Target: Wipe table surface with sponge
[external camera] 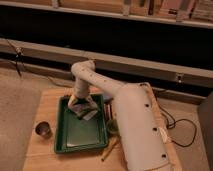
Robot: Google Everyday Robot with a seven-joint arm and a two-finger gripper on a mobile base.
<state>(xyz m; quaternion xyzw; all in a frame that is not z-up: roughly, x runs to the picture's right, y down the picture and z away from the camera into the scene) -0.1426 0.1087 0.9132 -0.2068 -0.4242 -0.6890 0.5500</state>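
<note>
My gripper (83, 106) hangs from the white arm (125, 120) and points down into the far part of a green tray (67, 142) on the wooden table (45, 107). A grey, sponge-like thing (89, 115) lies in the tray right under the gripper and touches it or nearly so. I cannot tell whether the gripper holds it.
A small metal cup (43, 130) stands on the table left of the tray. A green round object (112, 125) sits at the tray's right side, partly hidden by the arm. A yellowish stick (109, 149) lies near the front. A dark wall with rails runs behind.
</note>
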